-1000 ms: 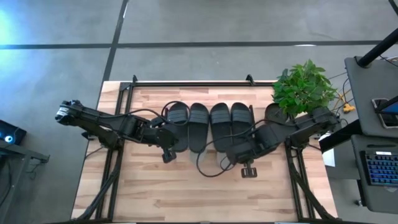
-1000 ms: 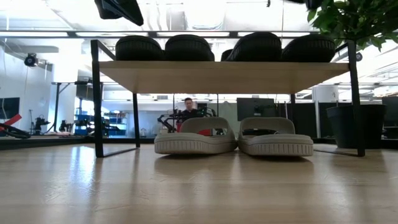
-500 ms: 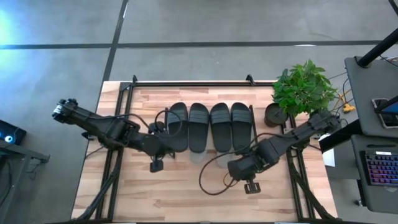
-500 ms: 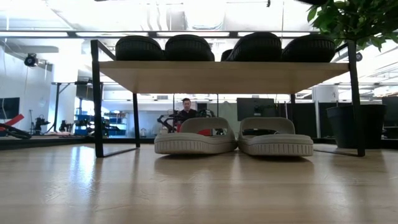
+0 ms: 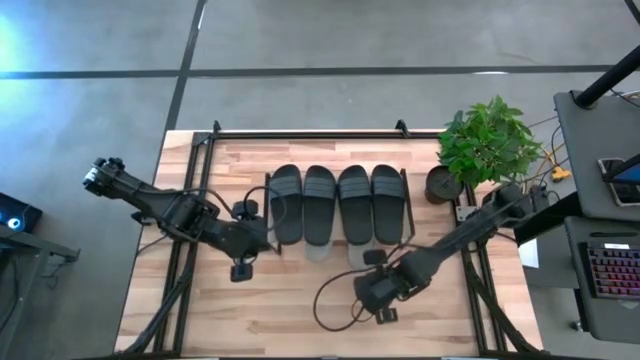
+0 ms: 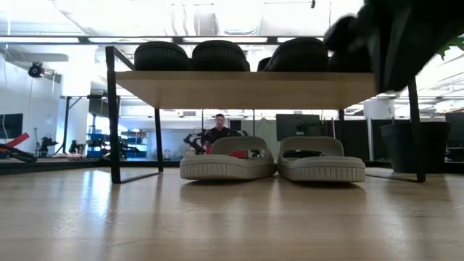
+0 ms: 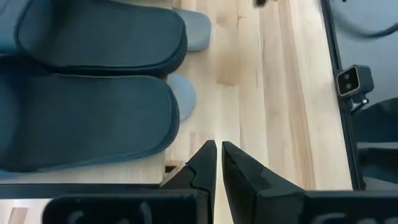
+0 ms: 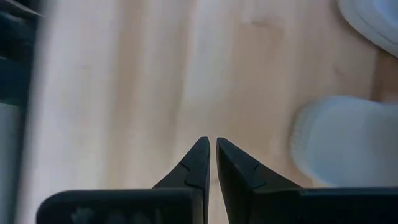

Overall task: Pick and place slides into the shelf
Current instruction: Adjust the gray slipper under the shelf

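Four dark slides [image 5: 336, 203] lie side by side, soles down, on the shelf's top board [image 6: 254, 88]. Two light grey slides [image 6: 272, 164] stand on the table under that board, and their ends poke out at its near side [image 5: 318, 250]. My left gripper [image 5: 262, 243] hovers at the shelf's near left corner, shut and empty [image 7: 218, 147]. My right gripper [image 5: 360, 291] is shut and empty [image 8: 211, 142] above bare table in front of the shelf. The light grey slides [image 8: 339, 140] show beside it.
A potted plant [image 5: 488, 140] and a dark pot [image 5: 444, 184] stand at the shelf's right end. Cables loop over the table [image 5: 335, 300] near the right arm. Bare wood [image 5: 250, 320] lies toward the near edge. A person [image 6: 217, 127] sits far behind the table.
Both arms have drawn back from the shelf. The left gripper has moved toward the table's left and near edges. The right gripper has moved toward the near edge and to the left, and its arm now shows as a dark blur at the low view's upper right. The slides have stayed put.
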`<action>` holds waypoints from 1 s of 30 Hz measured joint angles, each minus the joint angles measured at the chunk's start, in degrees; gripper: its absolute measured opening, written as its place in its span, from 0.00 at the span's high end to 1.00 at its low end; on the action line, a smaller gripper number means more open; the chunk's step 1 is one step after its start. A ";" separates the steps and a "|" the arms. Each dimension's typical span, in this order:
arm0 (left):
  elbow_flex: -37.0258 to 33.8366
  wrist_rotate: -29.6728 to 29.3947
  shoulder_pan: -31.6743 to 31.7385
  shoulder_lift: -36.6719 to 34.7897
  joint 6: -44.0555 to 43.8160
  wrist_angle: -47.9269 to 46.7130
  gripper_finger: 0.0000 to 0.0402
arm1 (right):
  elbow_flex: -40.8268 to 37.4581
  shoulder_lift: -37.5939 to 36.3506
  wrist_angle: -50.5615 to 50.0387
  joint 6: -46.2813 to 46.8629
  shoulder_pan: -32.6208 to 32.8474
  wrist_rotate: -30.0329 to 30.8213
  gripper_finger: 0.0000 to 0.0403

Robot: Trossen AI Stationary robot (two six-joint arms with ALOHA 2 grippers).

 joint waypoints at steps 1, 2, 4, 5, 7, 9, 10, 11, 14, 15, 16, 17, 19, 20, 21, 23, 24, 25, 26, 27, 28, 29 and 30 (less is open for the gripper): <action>0.00 0.01 -0.17 -0.02 0.01 -0.20 0.97 | -0.27 1.03 -0.09 -0.04 -0.01 1.22 0.94; 0.00 0.01 -0.28 -0.03 0.01 -0.68 0.97 | -0.54 2.01 0.13 -0.15 -0.02 2.08 0.94; 0.00 0.00 -0.56 -0.05 0.00 -0.75 0.97 | -1.04 4.12 0.56 -0.67 -0.04 4.35 0.94; 0.00 0.01 -0.68 -0.10 0.01 -0.70 0.97 | -1.08 5.21 0.86 -0.89 -0.10 5.48 0.94; 0.01 0.00 -1.01 -0.17 -0.01 -0.87 0.97 | -1.12 6.97 1.51 -0.97 -0.13 7.54 0.94; 0.02 -0.02 -1.30 -0.34 -0.05 -0.86 0.97 | -1.12 8.87 2.31 -1.14 -0.55 7.80 0.94; 0.02 0.01 -1.51 -0.45 -0.08 -0.94 0.97 | -1.12 9.81 2.49 -1.16 -0.71 7.81 0.94; 0.02 -0.01 -1.73 -0.54 -0.24 -0.95 0.97 | -1.14 10.64 2.42 -1.15 -0.96 7.78 0.94; 0.02 0.00 -2.43 -0.91 -0.54 -1.78 0.97 | -0.59 12.64 2.16 -1.15 -1.66 8.69 0.94; 0.02 -0.04 -2.76 -0.96 -0.95 -2.41 0.97 | -0.36 13.08 2.07 -1.17 -1.94 9.25 0.94; 0.02 -0.09 -3.05 -1.06 -1.74 -3.60 0.97 | -0.11 13.39 1.97 -1.19 -2.14 9.74 0.94; -0.02 -0.09 -3.31 -1.14 -2.27 -5.06 0.97 | 0.08 13.52 1.99 -1.20 -2.38 11.08 0.94; -0.22 -0.28 -3.82 -1.12 -3.74 -6.80 0.97 | 0.10 13.56 1.52 -1.16 -3.05 13.16 0.94; -0.22 -0.39 -3.93 -1.00 -4.52 -7.47 0.97 | 0.10 13.56 1.51 -1.15 -3.52 14.43 0.94; -0.33 -0.52 -4.10 -0.91 -4.92 -7.92 0.97 | 0.10 13.54 1.44 -1.13 -4.01 15.76 0.94; -1.07 -0.69 -4.44 -0.91 -6.26 -7.77 0.97 | 0.14 13.54 0.72 -1.22 -5.04 17.75 0.94; -1.68 -0.74 -4.49 -0.93 -7.19 -7.67 0.97 | 0.15 13.54 0.69 -1.14 -5.54 18.09 0.94; -2.57 -0.76 -4.53 -0.95 -8.21 -7.67 0.97 | 0.22 13.54 0.71 -1.29 -6.11 18.09 0.94; -3.68 -0.75 -4.63 -0.95 -9.31 -7.83 0.97 | 0.34 13.54 0.79 -1.44 -6.62 17.77 0.94; -4.96 -0.78 -4.80 -1.02 -10.36 -7.83 0.97 | 0.43 13.54 0.93 -1.55 -7.06 17.54 0.94; -6.31 -0.78 -5.14 -1.22 -11.72 -7.84 0.97 | 0.48 13.54 1.00 -1.61 -7.35 17.41 0.94; -7.74 -0.88 -5.59 -1.47 -13.41 -7.76 0.97 | 0.52 13.54 0.97 -1.68 -7.48 17.43 0.94; -9.35 -0.88 -5.99 -1.84 -15.13 -7.57 0.97 | 0.52 13.46 0.88 -1.74 -7.52 17.44 0.94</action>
